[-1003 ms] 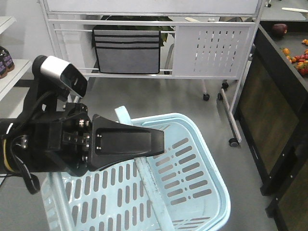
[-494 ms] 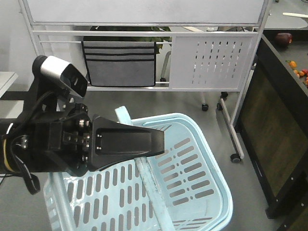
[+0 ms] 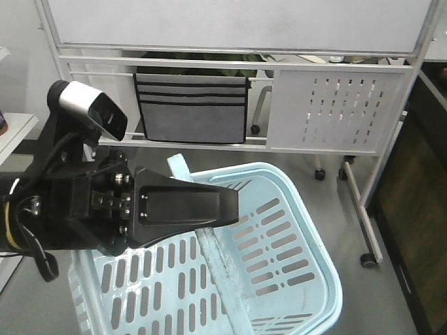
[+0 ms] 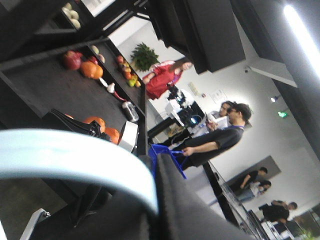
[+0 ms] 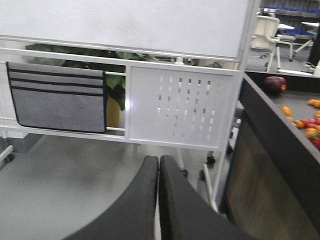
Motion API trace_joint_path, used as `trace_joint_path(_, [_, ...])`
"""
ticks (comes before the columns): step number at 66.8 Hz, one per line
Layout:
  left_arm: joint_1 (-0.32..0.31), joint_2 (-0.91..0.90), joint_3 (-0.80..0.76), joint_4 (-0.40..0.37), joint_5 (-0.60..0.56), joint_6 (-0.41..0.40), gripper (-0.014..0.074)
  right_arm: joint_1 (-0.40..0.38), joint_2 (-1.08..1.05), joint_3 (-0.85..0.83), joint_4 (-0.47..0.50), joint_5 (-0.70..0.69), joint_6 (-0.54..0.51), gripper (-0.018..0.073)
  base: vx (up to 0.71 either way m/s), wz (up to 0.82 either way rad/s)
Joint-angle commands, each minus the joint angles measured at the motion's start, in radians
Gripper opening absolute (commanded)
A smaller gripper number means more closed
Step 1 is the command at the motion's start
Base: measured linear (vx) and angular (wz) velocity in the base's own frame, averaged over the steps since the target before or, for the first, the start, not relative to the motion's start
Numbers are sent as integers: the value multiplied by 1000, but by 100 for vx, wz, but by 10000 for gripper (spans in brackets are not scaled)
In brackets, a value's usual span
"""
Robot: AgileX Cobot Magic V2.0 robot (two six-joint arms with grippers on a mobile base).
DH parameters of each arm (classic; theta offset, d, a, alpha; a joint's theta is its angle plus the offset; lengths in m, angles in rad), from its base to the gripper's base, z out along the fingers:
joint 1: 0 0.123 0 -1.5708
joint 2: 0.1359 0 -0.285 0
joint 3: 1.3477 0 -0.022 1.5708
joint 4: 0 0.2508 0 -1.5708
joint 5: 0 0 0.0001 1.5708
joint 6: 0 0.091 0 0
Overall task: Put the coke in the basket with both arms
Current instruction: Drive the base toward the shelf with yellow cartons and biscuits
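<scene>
Grey fabric organiser (image 3: 192,108) shifted right behind slotted plastic basket (image 3: 311,244).

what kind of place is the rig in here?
Probably a mock shop set up in a lab or office: a shopping basket, dark shelves of fruit, a wheeled whiteboard, and people at computers behind.

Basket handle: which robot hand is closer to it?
Left. The left gripper is right at the basket handle. The right gripper, shut, faces a whiteboard stand, with no basket in its view.
</scene>
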Motion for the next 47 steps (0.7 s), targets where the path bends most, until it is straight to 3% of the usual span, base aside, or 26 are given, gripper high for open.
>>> trace_joint_path(1, [-7,-33,-25,-89,-193,2,-6,-5,-13,7,-12,-69,-11,-5,24,30])
trace_joint_path(47, [-7,-33,-25,-89,-193,2,-6,-5,-13,7,-12,-69,-11,-5,22,52])
